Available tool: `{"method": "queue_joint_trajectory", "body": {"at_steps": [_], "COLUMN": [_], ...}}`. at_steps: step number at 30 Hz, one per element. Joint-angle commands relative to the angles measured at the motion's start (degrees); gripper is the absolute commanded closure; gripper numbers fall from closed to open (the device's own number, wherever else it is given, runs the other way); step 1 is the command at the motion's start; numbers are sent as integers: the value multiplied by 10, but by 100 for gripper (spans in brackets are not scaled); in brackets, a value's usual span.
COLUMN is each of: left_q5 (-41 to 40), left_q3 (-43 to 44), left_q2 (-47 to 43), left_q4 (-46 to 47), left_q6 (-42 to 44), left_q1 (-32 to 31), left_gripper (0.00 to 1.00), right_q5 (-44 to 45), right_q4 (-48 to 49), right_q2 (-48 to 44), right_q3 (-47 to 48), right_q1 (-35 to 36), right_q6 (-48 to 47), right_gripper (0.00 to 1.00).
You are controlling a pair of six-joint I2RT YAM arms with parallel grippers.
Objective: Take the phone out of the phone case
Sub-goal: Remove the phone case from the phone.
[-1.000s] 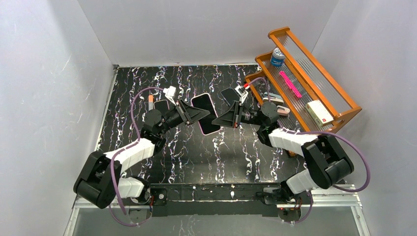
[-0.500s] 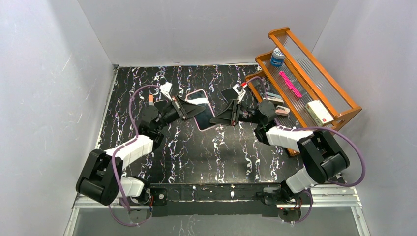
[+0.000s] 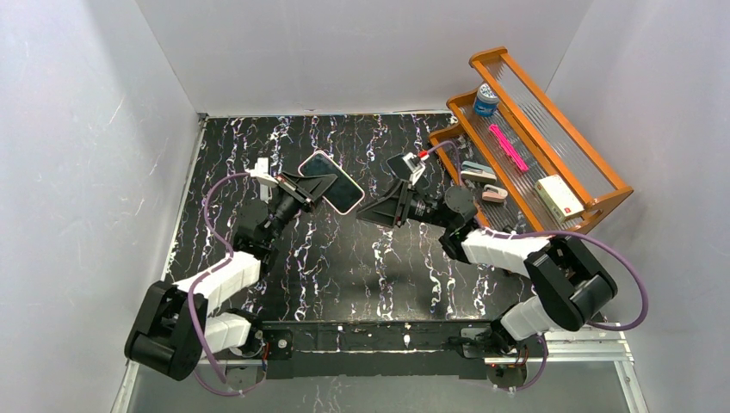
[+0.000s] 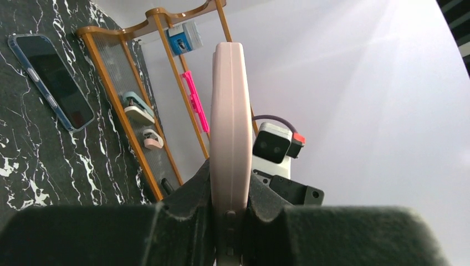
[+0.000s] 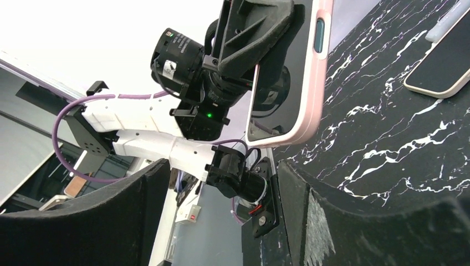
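Note:
The phone (image 3: 332, 181) sits inside its pink phone case (image 5: 315, 83) and is held up off the table, screen toward the right wrist camera. My left gripper (image 3: 320, 183) is shut on one end of it; in the left wrist view the cased phone (image 4: 228, 111) stands edge-on between the pads (image 4: 195, 191). A short way right of the phone, my right gripper (image 3: 365, 212) is open and touches nothing; its wrist view shows the cased phone and the left arm beyond its fingers (image 5: 138, 194).
A second phone in a clear case (image 3: 400, 164) lies on the black marbled table (image 3: 344, 258) behind the right gripper. Another phone (image 5: 443, 64) lies flat farther off. A wooden rack (image 3: 603, 185) at the right holds a bottle (image 3: 486, 99), a pink item (image 3: 508, 146) and a white box (image 3: 558, 198).
The right gripper let go of the cased phone and opened. The left gripper shut on it and carried it to the back left.

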Motion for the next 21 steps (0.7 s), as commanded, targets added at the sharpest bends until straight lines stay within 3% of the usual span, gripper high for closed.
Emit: {"method": "queue_joint_trajectory", "body": {"at_steps": [1,5,14,21], "left_q5": [-87,-131,-193,-201], "left_q3": [-7,-22,-25,-22], "left_q2": [-36,-43,-43,-46], "left_q4": [42,42,35,20], "left_q6": [-19,-26,-35,-39], "left_q1": [-24,-52,-91,-99], "left_gripper": [100,100,100,100], "right_q5": [52,82,85,94], "right_q4": [41,59,99,107], "right_q2": [15,29,45,43], "right_q3": [5,7,6,0], "right_q1": [24,43,58,61], "right_q6": [-14,-22,-52,-68], "right_gripper": [22,26,47,58]}}
